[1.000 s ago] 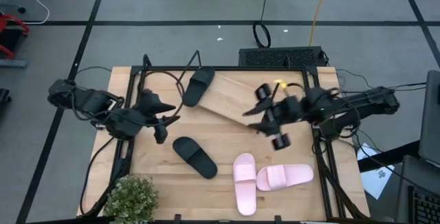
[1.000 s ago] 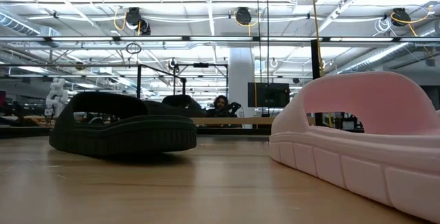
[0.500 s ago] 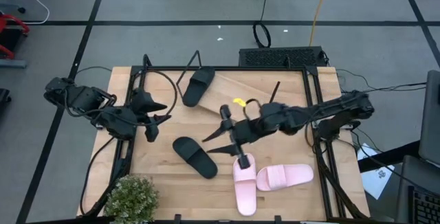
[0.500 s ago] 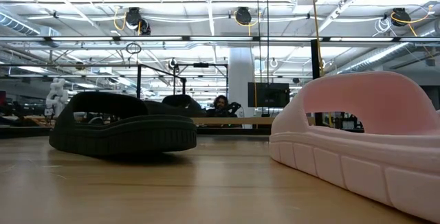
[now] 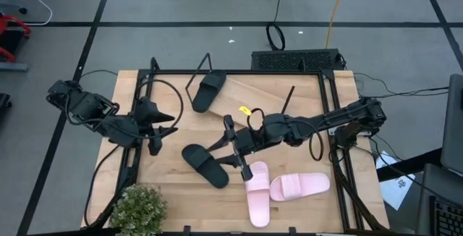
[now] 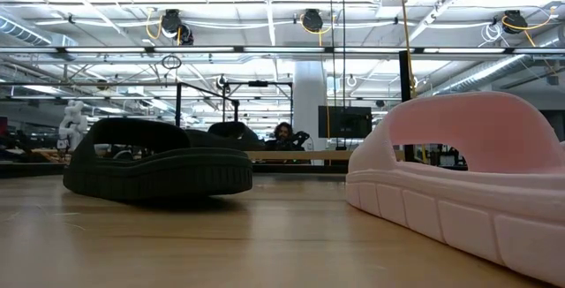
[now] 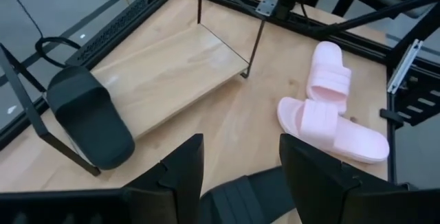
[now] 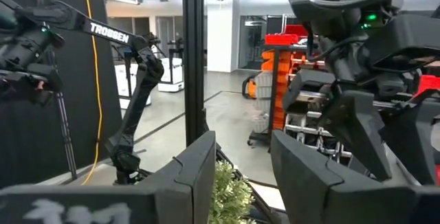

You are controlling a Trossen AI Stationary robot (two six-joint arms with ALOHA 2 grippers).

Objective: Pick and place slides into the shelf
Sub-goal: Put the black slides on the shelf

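One word reads clearly here: "TROSSEN", in white capitals, running along the forearm of a dark robot arm seen across the room in the right wrist view. Blurred pale lettering sits on the right gripper's near finger at the frame's edge, too smeared to make out. Nothing legible on the slides, the shelf or the table in the other views.

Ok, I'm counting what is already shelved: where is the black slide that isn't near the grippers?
In the high view, that black slide rests on the far-left end of the slanted shelf, at the table's back edge, apart from the other black slide mid-table.
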